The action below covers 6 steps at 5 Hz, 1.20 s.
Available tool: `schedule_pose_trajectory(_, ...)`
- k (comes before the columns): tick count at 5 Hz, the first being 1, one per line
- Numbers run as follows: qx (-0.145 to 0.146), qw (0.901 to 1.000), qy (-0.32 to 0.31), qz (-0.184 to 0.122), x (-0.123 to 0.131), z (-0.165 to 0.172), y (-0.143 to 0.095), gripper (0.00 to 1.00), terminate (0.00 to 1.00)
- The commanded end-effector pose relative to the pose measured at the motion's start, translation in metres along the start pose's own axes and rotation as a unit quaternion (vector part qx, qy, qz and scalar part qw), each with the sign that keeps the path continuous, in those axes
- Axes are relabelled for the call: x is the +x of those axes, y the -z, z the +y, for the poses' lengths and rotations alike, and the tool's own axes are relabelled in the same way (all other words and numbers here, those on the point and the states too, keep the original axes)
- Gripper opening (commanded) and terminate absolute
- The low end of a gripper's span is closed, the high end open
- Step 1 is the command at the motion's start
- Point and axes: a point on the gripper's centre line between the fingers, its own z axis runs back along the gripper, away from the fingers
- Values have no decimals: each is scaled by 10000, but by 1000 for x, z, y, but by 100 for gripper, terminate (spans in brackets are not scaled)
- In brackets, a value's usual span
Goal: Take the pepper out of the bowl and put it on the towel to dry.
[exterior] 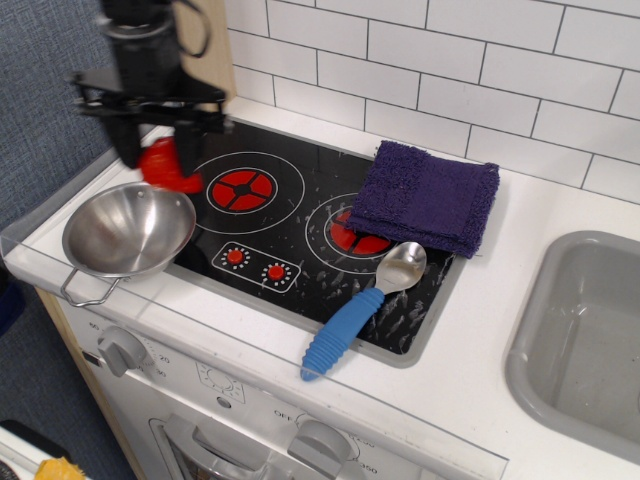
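Pincer: black, two-fingered, hanging from a black arm at upper left; fingers pinching the pepper from either side. The view is motion-blurred here, so finger edges are soft.

Pepper: small glossy red toy, held in the air between the pincer fingers, above the left edge of the stove top and just past the far rim of the bowl. Clear of the bowl, touching nothing but the fingers. Well apart from the towel.

Bowl: round stainless-steel, shiny inside, nothing in it. Sits at the front left corner of the tabletop, overlapping the left edge of the stove top. One thin wire loop handle shows at its near-left side.

Towel: thick dark purple terry cloth, folded to a rough square, lying at the back right of the stove top, covering the far part of the right burner and running onto the white tabletop.

Stove top: black toy hob with white scuff marks; left burner with red centre fully visible, right burner partly under the towel; two small red dials printed near the front edge.

Spoon: metal bowl, ribbed blue handle, lying diagonally on the front right of the stove top, its metal end just beside the towel's near edge, handle tip reaching the front rim.

Sink: grey basin at far right, set into the tabletop.

Wall: white tile behind.
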Motion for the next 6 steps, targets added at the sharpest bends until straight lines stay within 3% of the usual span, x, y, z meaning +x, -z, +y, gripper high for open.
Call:
schedule_pose_trajectory(1, -505, 9888, 1349, -385, 35, -106, -16, 0, 0)
schedule_pose_trajectory(2, -577, 9841, 1624, -429, 37, -139, -17, 0, 0)
schedule_pose_trajectory(5, -737, 9760, 1997, -469, 45, -175, -9, 0, 0)
schedule_pose_trajectory(6, -793, 9744, 2047, -477, 45, -178, -9, 100, 0)
